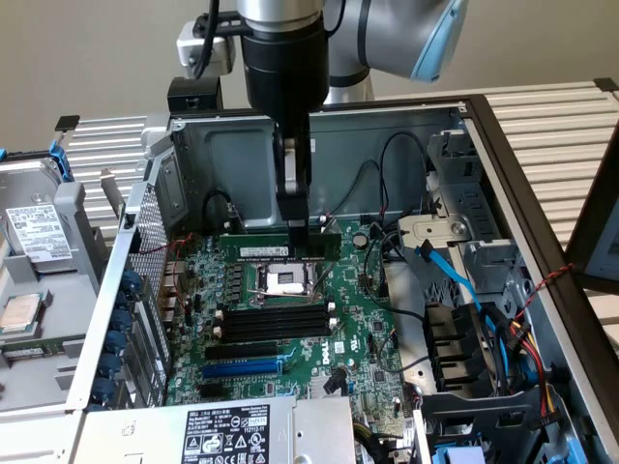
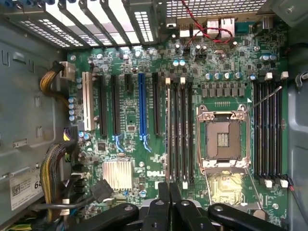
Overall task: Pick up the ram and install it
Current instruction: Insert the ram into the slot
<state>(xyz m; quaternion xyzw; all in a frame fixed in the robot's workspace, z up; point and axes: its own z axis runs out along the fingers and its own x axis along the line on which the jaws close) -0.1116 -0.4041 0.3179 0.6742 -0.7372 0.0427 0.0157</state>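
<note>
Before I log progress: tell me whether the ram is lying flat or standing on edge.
On edge: the ram is upright, long side level, labelled face showing, gripper shut on its top.

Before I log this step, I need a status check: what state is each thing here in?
ram: held on edge in the hand, above the board, not seated.
hand: shut on the ram.
black slots: empty.
blue slot: empty.
CPU socket: no chip in it.
case: open, side off.
</note>
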